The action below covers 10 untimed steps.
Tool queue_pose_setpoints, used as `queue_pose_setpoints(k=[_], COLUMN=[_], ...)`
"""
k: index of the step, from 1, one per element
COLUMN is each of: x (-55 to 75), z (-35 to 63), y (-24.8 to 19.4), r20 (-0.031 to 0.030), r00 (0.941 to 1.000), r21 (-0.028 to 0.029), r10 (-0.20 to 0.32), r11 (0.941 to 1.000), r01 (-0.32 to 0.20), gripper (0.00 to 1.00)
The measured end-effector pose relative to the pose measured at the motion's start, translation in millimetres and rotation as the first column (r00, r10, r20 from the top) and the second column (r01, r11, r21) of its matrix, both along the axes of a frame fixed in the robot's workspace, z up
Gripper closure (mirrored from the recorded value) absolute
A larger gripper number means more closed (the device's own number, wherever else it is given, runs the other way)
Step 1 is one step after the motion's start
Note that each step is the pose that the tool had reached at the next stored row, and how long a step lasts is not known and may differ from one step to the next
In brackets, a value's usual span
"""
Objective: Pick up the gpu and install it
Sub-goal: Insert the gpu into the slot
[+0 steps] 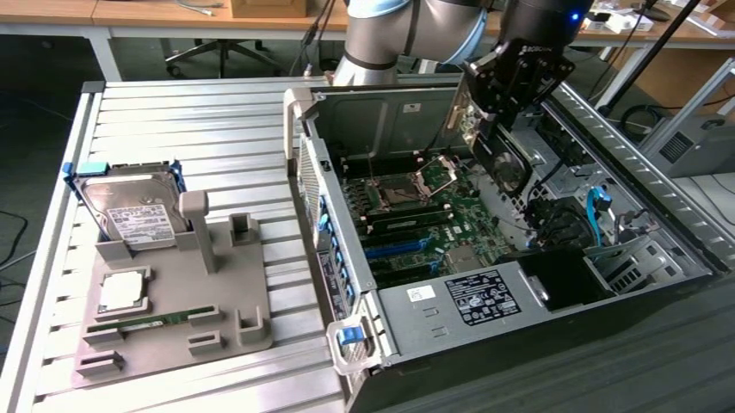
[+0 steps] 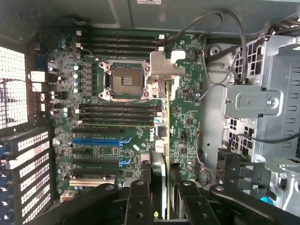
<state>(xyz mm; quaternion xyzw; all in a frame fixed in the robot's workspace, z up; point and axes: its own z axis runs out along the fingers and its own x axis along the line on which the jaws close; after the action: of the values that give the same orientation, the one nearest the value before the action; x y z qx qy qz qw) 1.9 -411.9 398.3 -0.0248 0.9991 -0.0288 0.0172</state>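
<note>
The gpu (image 1: 507,169), a thin dark card, hangs edge-down above the motherboard (image 1: 431,219) inside the open computer case (image 1: 460,301). My gripper (image 1: 502,129) is shut on its upper edge. In the wrist view the gpu (image 2: 161,140) appears edge-on as a narrow strip between my two black fingers (image 2: 139,199), and its silvery bracket end (image 2: 165,68) lies over the area beside the CPU socket (image 2: 125,80). The card floats above the board, apart from the expansion slots (image 2: 96,140).
A grey fixture plate (image 1: 247,284) on the slatted table at the exterior view's left holds a silver hard drive (image 1: 134,217), a CPU (image 1: 122,291) and a green memory stick (image 1: 155,321). Cables and a drive cage (image 2: 276,108) crowd one side of the case.
</note>
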Motion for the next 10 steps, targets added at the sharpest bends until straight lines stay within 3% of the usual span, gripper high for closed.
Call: queue_pose_setpoints(k=[10], x=[0.0], z=[-0.2], y=[0.0], r20=[0.0000], r00=[0.9949], r21=[0.0000], r10=[0.101], r11=[0.9949], r01=[-0.101], gripper=[0.73])
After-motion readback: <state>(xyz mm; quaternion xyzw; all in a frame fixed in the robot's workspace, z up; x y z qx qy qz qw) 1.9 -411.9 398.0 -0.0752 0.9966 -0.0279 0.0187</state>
